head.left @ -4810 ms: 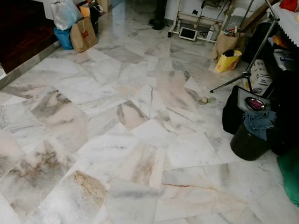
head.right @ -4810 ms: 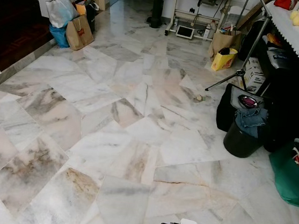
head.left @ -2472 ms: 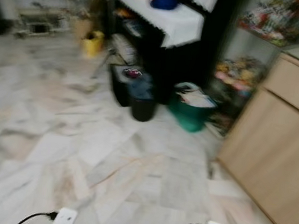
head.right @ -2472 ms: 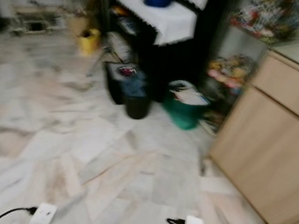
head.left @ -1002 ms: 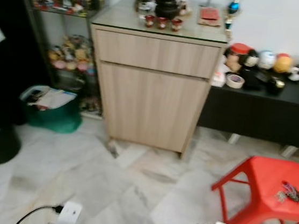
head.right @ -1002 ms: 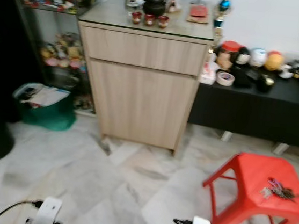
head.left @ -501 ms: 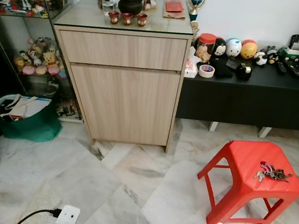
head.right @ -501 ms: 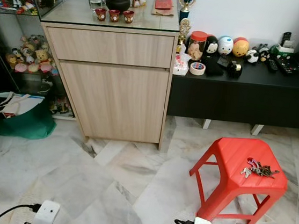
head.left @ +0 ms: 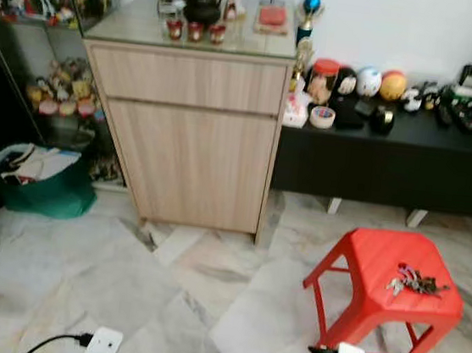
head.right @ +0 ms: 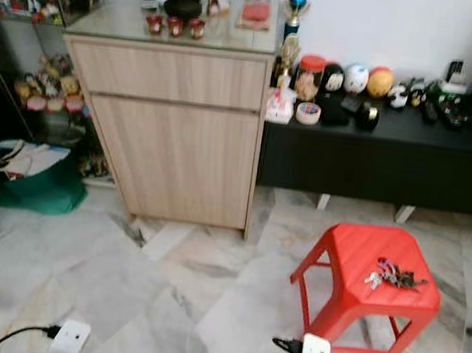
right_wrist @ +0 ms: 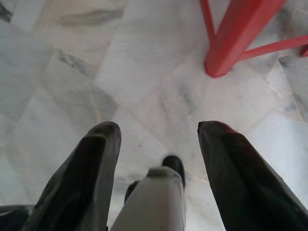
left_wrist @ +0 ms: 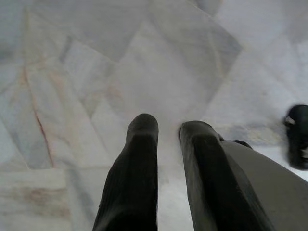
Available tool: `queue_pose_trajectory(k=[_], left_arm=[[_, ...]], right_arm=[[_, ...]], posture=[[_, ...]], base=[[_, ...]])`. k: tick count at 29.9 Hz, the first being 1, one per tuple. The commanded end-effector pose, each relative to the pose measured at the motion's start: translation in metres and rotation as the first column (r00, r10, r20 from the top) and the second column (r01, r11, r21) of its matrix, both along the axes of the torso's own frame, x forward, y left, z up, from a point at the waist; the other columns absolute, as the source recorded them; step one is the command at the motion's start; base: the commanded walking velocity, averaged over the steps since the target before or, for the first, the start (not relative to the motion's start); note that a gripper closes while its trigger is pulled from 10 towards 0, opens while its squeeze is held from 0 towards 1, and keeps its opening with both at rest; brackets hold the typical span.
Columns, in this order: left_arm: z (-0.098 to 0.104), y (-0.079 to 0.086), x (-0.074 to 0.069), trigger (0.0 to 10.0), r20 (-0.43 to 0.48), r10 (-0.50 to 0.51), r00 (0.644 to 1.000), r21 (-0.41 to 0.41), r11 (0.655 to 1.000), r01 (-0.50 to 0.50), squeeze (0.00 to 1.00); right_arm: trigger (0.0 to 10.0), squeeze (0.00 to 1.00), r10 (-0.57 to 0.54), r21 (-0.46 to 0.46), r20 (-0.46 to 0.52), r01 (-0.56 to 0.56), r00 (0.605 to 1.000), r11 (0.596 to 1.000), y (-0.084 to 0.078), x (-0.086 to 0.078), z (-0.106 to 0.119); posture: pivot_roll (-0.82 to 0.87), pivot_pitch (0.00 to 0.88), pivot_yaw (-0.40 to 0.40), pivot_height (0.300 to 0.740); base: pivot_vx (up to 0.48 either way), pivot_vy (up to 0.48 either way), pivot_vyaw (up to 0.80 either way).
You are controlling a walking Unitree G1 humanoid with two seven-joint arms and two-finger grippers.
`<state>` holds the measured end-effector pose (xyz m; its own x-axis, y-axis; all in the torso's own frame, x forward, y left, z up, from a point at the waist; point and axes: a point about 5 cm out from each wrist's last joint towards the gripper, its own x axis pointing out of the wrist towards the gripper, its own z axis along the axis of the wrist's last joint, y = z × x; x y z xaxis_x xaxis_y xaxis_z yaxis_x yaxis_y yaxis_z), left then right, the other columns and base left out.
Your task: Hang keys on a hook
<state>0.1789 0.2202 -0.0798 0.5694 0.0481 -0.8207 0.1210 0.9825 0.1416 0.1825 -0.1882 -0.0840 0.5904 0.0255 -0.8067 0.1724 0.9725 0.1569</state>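
One bunch of keys [head.left: 412,281] lies on the seat of one red plastic stool [head.left: 377,262], toward the seat's right side, on the marble floor [head.left: 79,278] at the robot's right front. Behind the stool runs one low black desk [head.left: 391,160] against the white wall, carrying a row of small round figures, a roll of tape and other small items too small to count surely. To its left, touching it, stands one tall wooden cabinet [head.left: 191,159] with one drawer above one door; on its top sit three small red cups [head.left: 195,30] in a row in front of one dark teapot [head.left: 201,6]. Left of the cabinet is a glass display case [head.left: 38,77] of figurines, and one green bag [head.left: 43,184] sits on the floor before it. The left claw [left_wrist: 167,132] hangs low over bare marble, its two black fingers a narrow gap apart and empty. The right claw [right_wrist: 159,139] also hangs over the floor, its two fingers spread wide and empty, near one red stool leg [right_wrist: 236,41].
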Motion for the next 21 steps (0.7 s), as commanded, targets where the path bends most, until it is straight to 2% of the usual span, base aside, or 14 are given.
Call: queue_pose_trajectory(k=[1, 21], left_arm=[[-0.0013, -0.0032, -0.001, 10.0, -0.013, -0.023, 1.0, 0.003, 1.0, 0.024, 0.0], [-0.0025, -0.0061, -0.0025, 10.0, -0.016, -0.032, 0.999, 0.002, 0.999, 0.032, 0.0]], right_arm=[[10.0, 0.0, -0.009, -0.012, -0.01, 0.009, 1.0, 1.0, -0.0052, -0.005, -0.0016], [10.0, 0.0, -0.002, -0.013, -0.011, 0.001, 1.0, 1.0, -0.0049, -0.0075, -0.0027]], posture=[[-0.04, 0.0, 0.023, 0.73], [-0.04, 0.0, 0.028, 0.73]], base=[[0.0, -0.341, 0.0], [0.0, -0.342, 0.0]])
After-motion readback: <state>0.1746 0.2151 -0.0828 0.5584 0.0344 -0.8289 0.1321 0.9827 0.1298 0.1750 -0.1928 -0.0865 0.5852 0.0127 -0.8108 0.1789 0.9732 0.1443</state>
